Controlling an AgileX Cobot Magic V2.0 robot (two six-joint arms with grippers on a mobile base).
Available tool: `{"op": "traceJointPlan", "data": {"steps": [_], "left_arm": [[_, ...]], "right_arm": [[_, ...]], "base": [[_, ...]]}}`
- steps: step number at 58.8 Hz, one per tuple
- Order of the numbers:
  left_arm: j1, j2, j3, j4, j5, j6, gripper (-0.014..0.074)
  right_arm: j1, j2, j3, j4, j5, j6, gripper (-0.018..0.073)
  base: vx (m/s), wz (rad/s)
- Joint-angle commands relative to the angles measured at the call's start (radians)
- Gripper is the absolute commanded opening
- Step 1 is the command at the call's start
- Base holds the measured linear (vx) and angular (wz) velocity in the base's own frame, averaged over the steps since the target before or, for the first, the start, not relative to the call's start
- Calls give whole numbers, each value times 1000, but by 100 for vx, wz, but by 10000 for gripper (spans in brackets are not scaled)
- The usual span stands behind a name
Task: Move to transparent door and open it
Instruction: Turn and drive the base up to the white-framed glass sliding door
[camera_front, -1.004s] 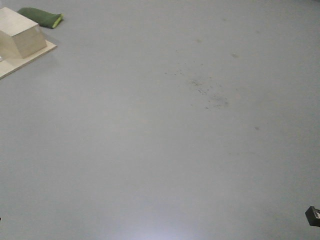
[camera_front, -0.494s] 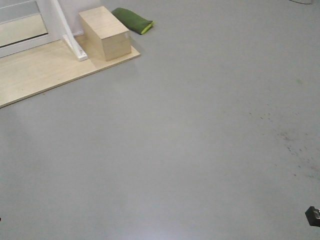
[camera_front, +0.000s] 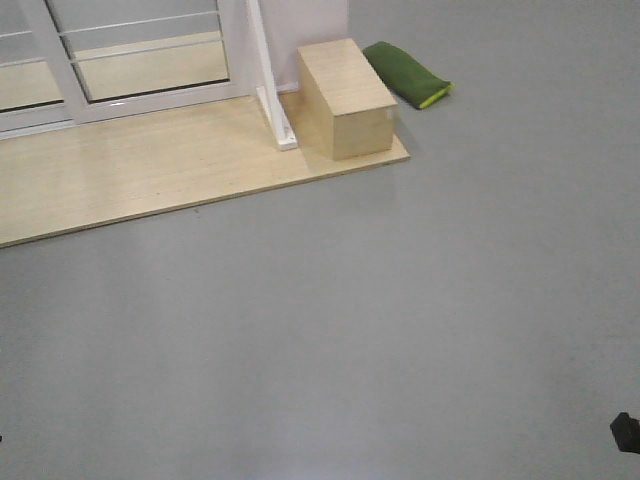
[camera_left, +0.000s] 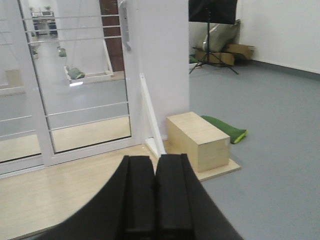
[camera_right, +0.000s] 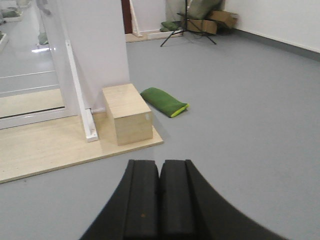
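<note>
transparent door (camera_left: 85, 75): clear glass, white frame, bars | left claw (camera_left: 155, 162), right claw (camera_right: 159, 166): closed

Soft, even indoor light fills every view, and shadows are faint. A pale sheen lies on the grey floor (camera_front: 300, 468) at the front view's lower edge. Ahead and left of the left gripper (camera_left: 156, 165), the transparent door (camera_left: 85, 75) glass carries bright reflections. That claw and the right gripper (camera_right: 160, 167) show near-black, slightly soft; distant detail is blurry.
</note>
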Motion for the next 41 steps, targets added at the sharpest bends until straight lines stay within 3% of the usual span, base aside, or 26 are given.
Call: {"op": "traceJointPlan", "data": {"steps": [1, 41], "left_arm": [[-4, -11, 32, -2, -85, -9, -6], [-4, -11, 32, -2, -85, -9, -6]], "right_arm": [[3, -14, 11, -6, -86, -6, -8], [3, -14, 11, -6, -86, -6, -8]], "base": [[61, 54], [62, 38]]}}
